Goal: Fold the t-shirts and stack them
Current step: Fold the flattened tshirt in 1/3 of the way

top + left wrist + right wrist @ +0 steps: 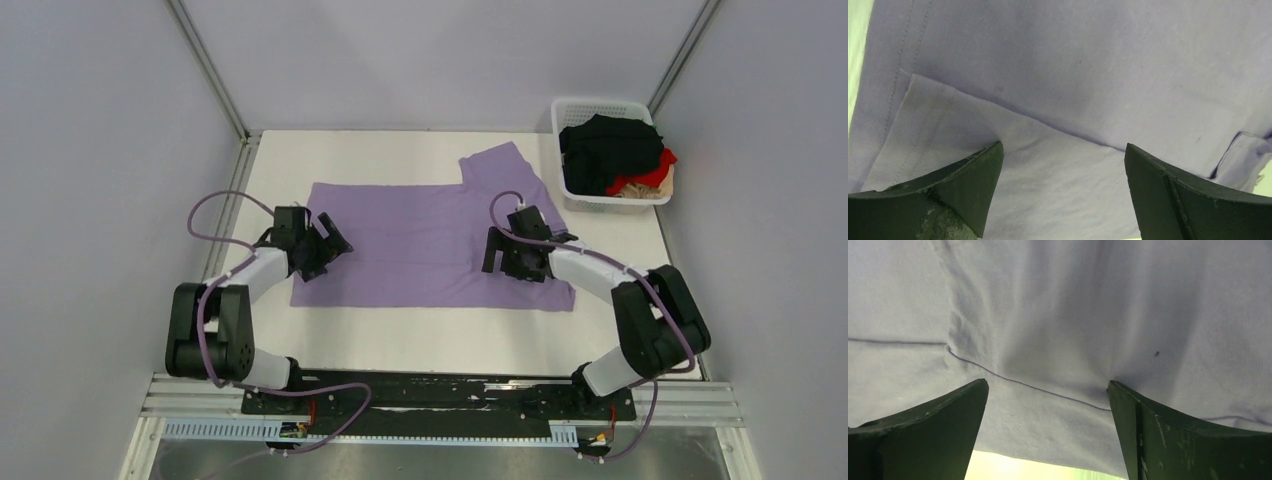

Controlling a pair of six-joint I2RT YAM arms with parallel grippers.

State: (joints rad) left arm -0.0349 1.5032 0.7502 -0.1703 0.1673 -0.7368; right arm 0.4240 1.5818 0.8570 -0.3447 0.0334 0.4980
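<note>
A light purple t-shirt (420, 240) lies partly folded on the white table, with one sleeve sticking out at the back right. My left gripper (335, 243) is open and rests over the shirt's left end; in the left wrist view its fingers (973, 175) straddle a folded layer of the purple cloth (1058, 85). My right gripper (497, 258) is open over the shirt's right part; in the right wrist view its fingers (1148, 425) straddle purple cloth (1058, 315) near a seam and the shirt's edge. Black, red and beige shirts (612, 152) are piled in the basket.
A white plastic lattice basket (580, 196) stands at the back right corner of the table. Grey walls close in on both sides and the back. A metal rail runs along the near edge behind the arm bases.
</note>
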